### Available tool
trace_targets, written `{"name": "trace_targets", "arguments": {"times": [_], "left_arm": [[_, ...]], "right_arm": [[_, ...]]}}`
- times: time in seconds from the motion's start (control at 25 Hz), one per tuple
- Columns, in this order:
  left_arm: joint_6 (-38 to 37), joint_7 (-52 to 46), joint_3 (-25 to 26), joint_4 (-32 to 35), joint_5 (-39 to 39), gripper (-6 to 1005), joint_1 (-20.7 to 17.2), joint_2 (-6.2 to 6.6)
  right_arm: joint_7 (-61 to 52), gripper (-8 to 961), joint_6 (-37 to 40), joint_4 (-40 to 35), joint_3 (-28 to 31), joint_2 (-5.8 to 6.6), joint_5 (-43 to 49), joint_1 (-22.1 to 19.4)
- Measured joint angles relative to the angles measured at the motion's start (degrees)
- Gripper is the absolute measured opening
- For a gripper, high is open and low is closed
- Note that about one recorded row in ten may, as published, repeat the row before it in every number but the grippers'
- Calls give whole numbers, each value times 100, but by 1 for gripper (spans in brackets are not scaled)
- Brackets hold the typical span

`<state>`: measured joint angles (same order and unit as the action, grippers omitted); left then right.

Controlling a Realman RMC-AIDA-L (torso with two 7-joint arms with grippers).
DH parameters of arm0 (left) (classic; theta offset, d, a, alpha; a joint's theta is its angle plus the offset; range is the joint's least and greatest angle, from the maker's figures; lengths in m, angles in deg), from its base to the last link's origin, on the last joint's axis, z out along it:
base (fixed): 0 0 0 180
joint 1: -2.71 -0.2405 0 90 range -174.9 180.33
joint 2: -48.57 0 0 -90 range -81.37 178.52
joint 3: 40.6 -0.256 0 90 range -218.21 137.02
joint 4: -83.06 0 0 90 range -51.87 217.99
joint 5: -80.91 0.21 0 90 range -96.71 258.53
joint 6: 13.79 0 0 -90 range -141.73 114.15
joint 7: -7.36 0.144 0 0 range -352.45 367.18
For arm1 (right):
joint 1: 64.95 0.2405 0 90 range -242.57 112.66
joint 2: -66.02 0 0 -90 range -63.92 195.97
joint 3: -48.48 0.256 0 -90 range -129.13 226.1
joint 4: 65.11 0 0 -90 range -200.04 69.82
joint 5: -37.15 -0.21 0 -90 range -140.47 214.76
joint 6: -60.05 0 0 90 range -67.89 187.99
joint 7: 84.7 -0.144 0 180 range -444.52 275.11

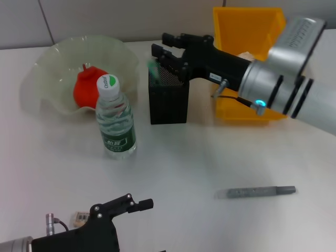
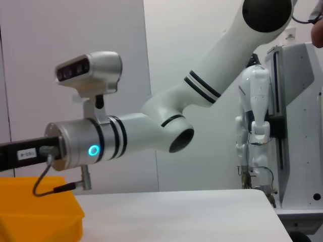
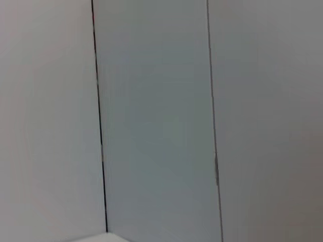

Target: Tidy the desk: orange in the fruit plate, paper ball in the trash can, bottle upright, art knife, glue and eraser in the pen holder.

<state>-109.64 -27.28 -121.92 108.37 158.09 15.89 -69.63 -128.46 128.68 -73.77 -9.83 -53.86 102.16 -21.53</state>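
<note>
Black mesh pen holder [image 1: 168, 98] just under right gripper [image 1: 164, 45], jaws nearly closed.

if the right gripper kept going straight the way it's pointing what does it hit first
The right gripper points toward the robot's left, above the pen holder. Straight on, it would probably meet the wall first, though its height above the fruit plate rim is unclear.
</note>
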Motion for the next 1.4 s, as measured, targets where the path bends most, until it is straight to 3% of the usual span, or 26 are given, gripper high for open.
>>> {"name": "trace_targets", "arguments": {"times": [0.08, 0.28, 0.32, 0.4, 0.56, 0.72, 0.88, 1.08, 1.4], "left_arm": [[-6, 1, 8, 0, -10, 804, -11, 0], [-109, -13, 125, 11, -37, 804, -17, 7], [-158, -33, 202, 12, -36, 804, -17, 9], [-254, -76, 395, 6, -37, 805, -17, 16], [-321, -235, 611, 35, -15, 805, -8, 21], [-309, -687, 636, 133, -7, 804, 31, 102], [-255, -1176, 776, 436, 29, 803, -23, 166], [51, -1879, 980, 1123, 551, 802, -143, 183], [324, -2932, 1632, 1941, 1774, 796, -178, -14]], "right_arm": [[-72, 183, 112, -106, 7, 0, -6, -127], [-824, 355, 737, -824, -65, 52, 89, -670], [-1207, 389, 937, -1170, -86, 62, 228, -877], [-1957, 593, 1231, -2020, -113, 75, 605, -1297], [-3197, 686, 1661, -3813, -72, 64, 1749, -2034], [-3776, 733, 2486, -4645, 241, 62, 2752, -2265], [-4024, 732, 3281, -4905, 545, 57, 3639, -2313], [-3459, 732, 3495, -4737, 658, 42, 4211, -2482], [-2212, 730, 3433, -3780, 827, 72, 4319, -2683]]}}
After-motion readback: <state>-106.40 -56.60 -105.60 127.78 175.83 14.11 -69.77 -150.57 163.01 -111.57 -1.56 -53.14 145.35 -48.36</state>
